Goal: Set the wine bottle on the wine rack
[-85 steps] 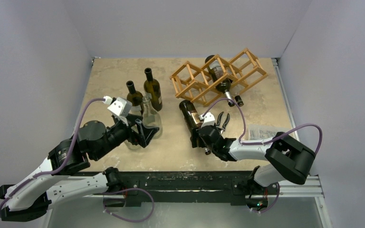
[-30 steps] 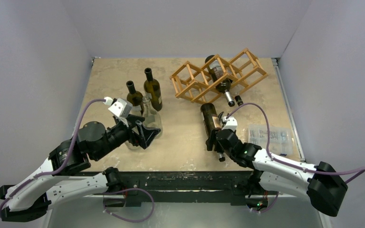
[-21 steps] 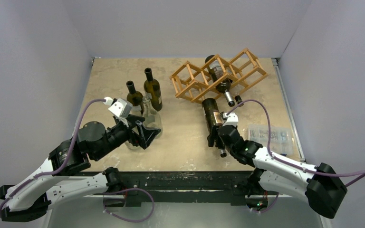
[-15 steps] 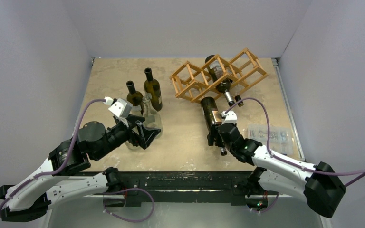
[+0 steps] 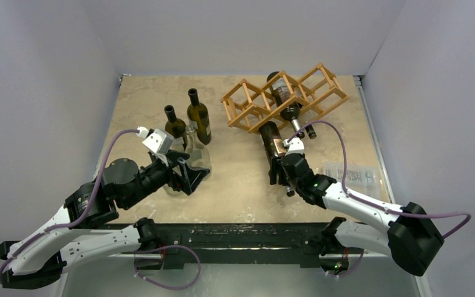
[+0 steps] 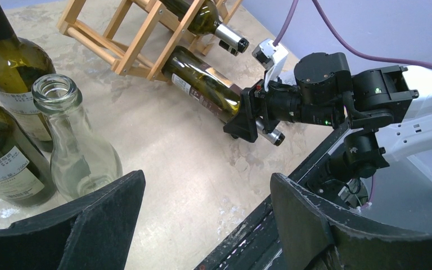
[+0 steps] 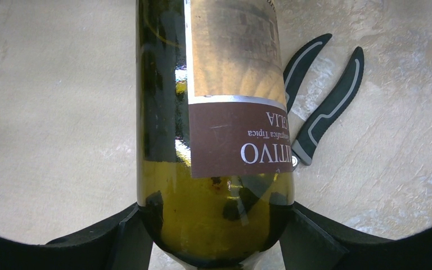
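Viewing from the top external camera, the right pincer is clenched on the shoulder of the wine bottle. The bottle lies lengthwise at centre right. Its base is at the near lower bars of the wine rack, which sits at upper centre right. A racked bottle already fills one cell. The left pincer, left of centre, is released and empty. It sits just beside a clear glass bottle, with two dark green bottles standing behind on the worktop.

The left wrist view shows the left pincer's fingers wide apart with nothing between them. Only this view shows the held bottle side-on: its base meets the rack's lowest front bar. Whether it has entered a cell, or rests on the worktop, cannot be told.

The right wrist view shows both fingers flanking the glass below the label. It alone shows pliers lying just beside the bottle at upper right, which the arm hides from above. The rack is absent from this view.

Hazards:
- The base may catch a bar and shove the light rack, which could disturb the racked bottle.
- With the grip far from the base, smooth glass may pivot or slip in the pincer.
- A low push may drag the bottle over the pliers.
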Controlling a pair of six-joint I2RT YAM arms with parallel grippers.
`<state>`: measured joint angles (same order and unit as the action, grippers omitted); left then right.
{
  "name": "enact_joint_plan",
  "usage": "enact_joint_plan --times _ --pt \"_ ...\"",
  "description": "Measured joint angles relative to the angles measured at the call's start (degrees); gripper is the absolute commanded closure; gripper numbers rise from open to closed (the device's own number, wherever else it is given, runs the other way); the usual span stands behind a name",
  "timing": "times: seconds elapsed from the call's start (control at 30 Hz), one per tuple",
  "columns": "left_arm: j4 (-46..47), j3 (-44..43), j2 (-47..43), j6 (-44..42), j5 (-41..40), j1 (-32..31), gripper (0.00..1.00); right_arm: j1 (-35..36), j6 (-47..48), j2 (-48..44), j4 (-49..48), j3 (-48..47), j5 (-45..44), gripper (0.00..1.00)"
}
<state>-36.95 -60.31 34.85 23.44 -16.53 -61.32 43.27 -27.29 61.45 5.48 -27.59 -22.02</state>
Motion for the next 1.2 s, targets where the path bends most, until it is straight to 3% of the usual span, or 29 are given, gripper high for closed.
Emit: enact_joint_plan --times 0.4,1.2 --pt "0.0 0.2 -0.6 0.0 0.1 0.0 0.18 -3.1 4.1 3.2 -1.7 -2.6 0.4 1.0" --pt "-0.1 0.3 -2.3 1.0 0.4 0.0 0.18 -8.0 10.6 19.6 -13.9 -10.1 2.1 1.0"
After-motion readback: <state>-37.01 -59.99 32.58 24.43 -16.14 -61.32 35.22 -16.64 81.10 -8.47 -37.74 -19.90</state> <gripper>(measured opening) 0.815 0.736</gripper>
